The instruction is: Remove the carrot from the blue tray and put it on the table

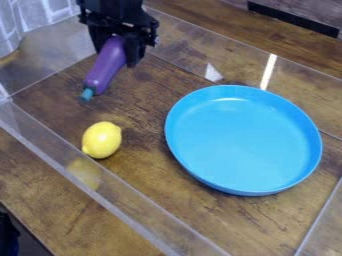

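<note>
Currently held: carrot [104, 70], purple, long, greenish tip pointing down toward the near side
End effector: gripper [112, 40] closed around the carrot's upper end, jaws kept partly apart by its thickness; exact finger contact too dark and small to make out
Carrot position: over the bare wood on the left of the view, beyond the lemon, well apart from the tray; gap to the wood can't be told for sure, looks raised
Why gripped at the end: probably so the body hangs out free of the fingers and the tip can meet the wood first
Carrot tilt: slanted, tip lower in view, likely because only one end is supported
Blue tray: round blue dish [245, 139] on the right, nothing in it, so the removal half looks done
Lemon: yellow lemon [102, 140] on the wood, nearer the camera than the carrot; not the target, leave alone
Table: dark brown planks [147, 180], visible grain, room for the carrot under the gripper
Acrylic wall: clear wall [30, 122] along the left, limits how far over the carrot should go
Step in hand: placing, most of the task behind it
Next move: lower gently, open, lift straight off
Risk: letting go high could make it roll into the lemon or wall
</note>
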### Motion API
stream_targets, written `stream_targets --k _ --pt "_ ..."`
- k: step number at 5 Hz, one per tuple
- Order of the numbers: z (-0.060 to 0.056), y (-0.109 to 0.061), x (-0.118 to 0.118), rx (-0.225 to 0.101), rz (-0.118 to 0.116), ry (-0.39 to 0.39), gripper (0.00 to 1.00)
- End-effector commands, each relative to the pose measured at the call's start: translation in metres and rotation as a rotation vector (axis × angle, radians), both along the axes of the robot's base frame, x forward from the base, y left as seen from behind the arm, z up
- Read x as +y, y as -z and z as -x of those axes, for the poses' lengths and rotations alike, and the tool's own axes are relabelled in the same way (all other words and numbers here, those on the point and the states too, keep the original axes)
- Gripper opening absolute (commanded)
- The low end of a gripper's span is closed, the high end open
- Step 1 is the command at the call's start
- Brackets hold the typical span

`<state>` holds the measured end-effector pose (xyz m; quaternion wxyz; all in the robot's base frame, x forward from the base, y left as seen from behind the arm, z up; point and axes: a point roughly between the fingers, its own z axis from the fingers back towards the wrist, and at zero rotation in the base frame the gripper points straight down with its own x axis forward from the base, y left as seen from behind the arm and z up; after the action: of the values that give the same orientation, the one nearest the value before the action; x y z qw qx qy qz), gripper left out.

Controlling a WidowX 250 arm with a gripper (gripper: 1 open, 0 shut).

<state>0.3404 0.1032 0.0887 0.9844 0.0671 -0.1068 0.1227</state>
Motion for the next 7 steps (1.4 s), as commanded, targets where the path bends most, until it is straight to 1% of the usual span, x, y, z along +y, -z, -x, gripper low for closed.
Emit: stream_targets --k 1,2,3,4,5,6,7 --pt "-0.001 -0.006 -0.004 -0.031 -0.027 -0.028 0.0" --pt "0.0 -0.002 0.001 -0.02 -0.038 -0.052 0.0" --pt "-0.012 0.011 0.017 -0.007 -0.052 -0.101 0.0" --pt "-0.027 0.011 0.04 -0.003 -0.078 -0.133 0.0" --pt "-0.029 0.004 0.044 -0.003 -0.096 -0.093 0.0" --pt "-0.027 -0.005 0.036 -0.014 -0.084 -0.041 0.0" --pt "-0.024 0.001 0.027 -0.013 -0.076 -0.021 0.0"
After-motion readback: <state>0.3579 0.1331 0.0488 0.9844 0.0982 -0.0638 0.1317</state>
